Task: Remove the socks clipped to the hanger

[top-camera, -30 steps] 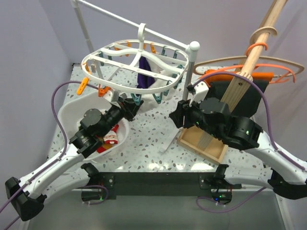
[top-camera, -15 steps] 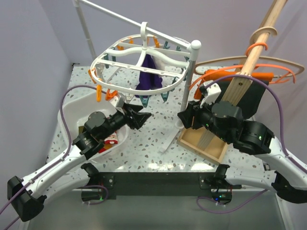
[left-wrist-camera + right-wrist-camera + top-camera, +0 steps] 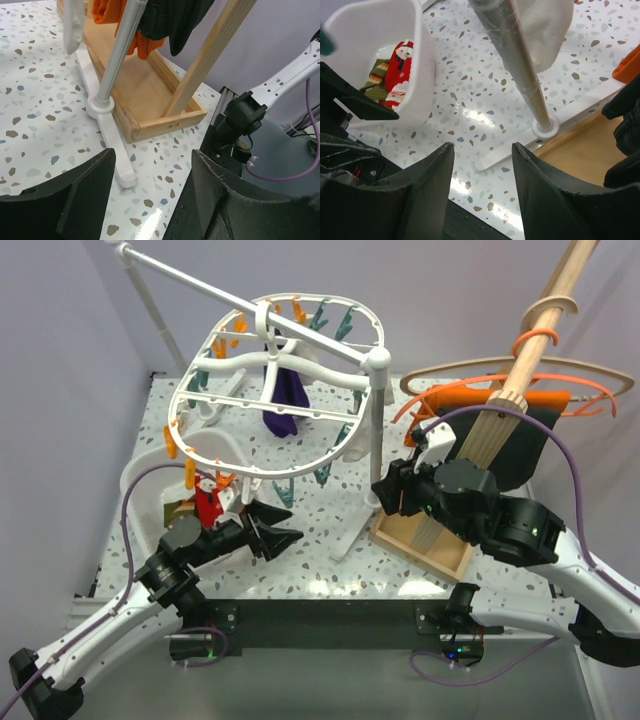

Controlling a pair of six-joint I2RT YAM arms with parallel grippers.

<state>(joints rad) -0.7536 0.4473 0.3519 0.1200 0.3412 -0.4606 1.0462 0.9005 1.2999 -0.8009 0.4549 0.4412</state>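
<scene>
The hanger (image 3: pixel 262 390), a white oval frame with orange and teal clips, hangs tilted from the rack's rod. A dark purple sock (image 3: pixel 283 400) is clipped under its middle, and a white sock (image 3: pixel 545 30) hangs beside the rack's pole (image 3: pixel 515 55). Red Christmas socks (image 3: pixel 400 70) and an olive striped sock (image 3: pixel 377 75) lie in the white basin (image 3: pixel 417 60). My left gripper (image 3: pixel 285 532) is open and empty, well above the table in front of the basin. My right gripper (image 3: pixel 383 492) is open and empty beside the pole.
A wooden tray (image 3: pixel 145 95) at the right holds a slanted wooden post with black cloth (image 3: pixel 170 20) and orange cloth (image 3: pixel 105 10). The rack's white foot (image 3: pixel 107 145) lies across the speckled table. Thin orange and wooden hangers (image 3: pixel 520 380) hang at the far right.
My left gripper opened and drew back from the hanger's near rim toward the table's front edge. The hanger and rack swung left. The right arm shifted slightly.
</scene>
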